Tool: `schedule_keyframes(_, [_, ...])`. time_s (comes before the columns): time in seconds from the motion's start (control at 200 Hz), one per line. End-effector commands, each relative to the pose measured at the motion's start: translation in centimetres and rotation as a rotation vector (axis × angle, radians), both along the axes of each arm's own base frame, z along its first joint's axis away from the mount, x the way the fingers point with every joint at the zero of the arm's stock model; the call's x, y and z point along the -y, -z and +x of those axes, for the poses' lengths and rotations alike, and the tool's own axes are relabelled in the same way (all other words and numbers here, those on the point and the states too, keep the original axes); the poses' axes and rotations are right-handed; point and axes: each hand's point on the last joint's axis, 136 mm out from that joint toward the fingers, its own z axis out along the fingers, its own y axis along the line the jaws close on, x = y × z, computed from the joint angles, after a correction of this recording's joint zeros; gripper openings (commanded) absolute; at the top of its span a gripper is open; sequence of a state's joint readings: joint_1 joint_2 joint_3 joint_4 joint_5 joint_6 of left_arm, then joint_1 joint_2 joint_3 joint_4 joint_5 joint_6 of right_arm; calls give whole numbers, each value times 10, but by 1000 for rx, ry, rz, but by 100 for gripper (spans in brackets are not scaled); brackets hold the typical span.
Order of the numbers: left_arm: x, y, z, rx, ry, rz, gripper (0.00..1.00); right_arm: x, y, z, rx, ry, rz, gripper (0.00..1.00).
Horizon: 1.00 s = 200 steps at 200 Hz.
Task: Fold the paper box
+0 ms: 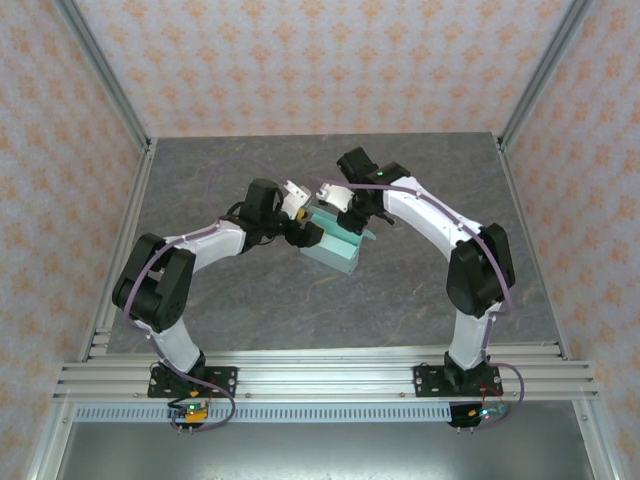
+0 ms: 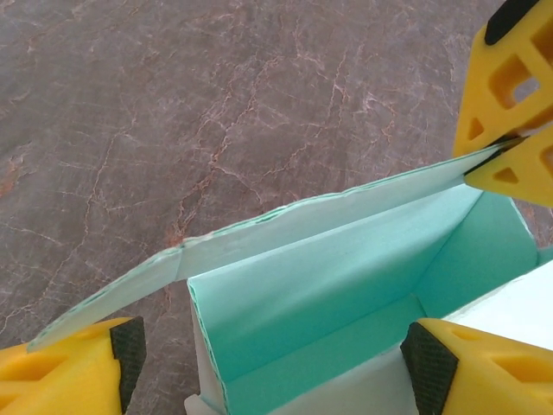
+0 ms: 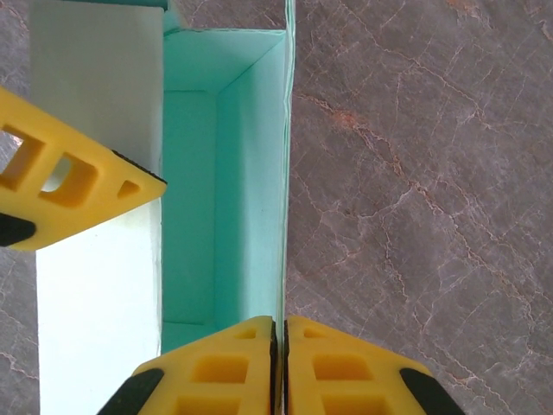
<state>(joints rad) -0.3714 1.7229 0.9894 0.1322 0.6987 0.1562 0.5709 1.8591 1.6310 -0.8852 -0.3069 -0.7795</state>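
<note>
Right claw [image 3: 281,346] is pinched shut on the thin long wall of the paper box [image 3: 246,173], its two yellow fingers [image 3: 346,372] meeting on the card at the 6 o'clock edge of the right wrist view. In the left wrist view the same grip sits at 2 o'clock, the wall's far end caught between the closed tips. Left claw [image 2: 272,363] stands wide open, its black-padded fingers [image 2: 73,372] at 7 and 5 o'clock of its own view, with the box's open end between them; I cannot tell whether either pad presses the card. The box is a pale mint open-topped trough, and a paler panel lies along its 9 o'clock side in the right wrist view, where one finger of the left claw crosses it. From above, the box rests near the middle of the grey stone-patterned table [image 1: 200,180], with the left claw at its 10 o'clock and the right claw at its 12 o'clock
</note>
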Motion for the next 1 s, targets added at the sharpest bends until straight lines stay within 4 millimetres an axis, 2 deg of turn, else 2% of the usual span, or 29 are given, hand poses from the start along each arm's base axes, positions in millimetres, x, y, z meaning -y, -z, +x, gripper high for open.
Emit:
schedule_keyframes(0.0, [-5, -23, -1, 64, -8, -12, 83, -2, -7, -8, 0, -38, 1, 12])
schedule_keyframes(0.085, [-10, -45, -5, 100, -29, -35, 93, 0, -7, -7, 4, -33, -8, 12])
schedule_keyframes(0.145, [-14, -55, -10, 114, -31, -41, 94, -1, -7, -8, -1, -35, -1, 12])
schedule_keyframes(0.22, [-20, -59, -18, 119, -31, -38, 94, -2, -6, -8, -3, -41, 6, 12])
schedule_keyframes(0.395, [-33, -42, -35, 112, -59, 17, 94, -3, -7, -9, -1, -43, 9, 12])
schedule_keyframes(0.481, [-38, -24, -42, 124, -77, 56, 94, -4, -9, -10, 11, -49, 26, 12])
schedule_keyframes(0.561, [-40, -15, -43, 117, -125, 6, 94, -7, -12, -11, 11, -63, 42, 12])
schedule_keyframes(0.621, [-40, -15, -50, 146, -154, -61, 95, -8, -13, -12, 11, -67, 49, 12])
schedule_keyframes(0.686, [-49, -10, -53, 175, -213, -41, 98, -7, -15, -12, 20, -67, 54, 12])
schedule_keyframes(0.741, [-51, -4, -52, 170, -230, -4, 98, -8, -15, -13, 23, -70, 60, 12])
schedule_keyframes(0.841, [-40, 6, -50, 149, -212, 60, 98, -11, -17, -13, 27, -81, 82, 12])
schedule_keyframes(0.996, [-39, 19, -30, 134, -301, 103, 96, -15, -17, -19, 14, -88, 91, 12])
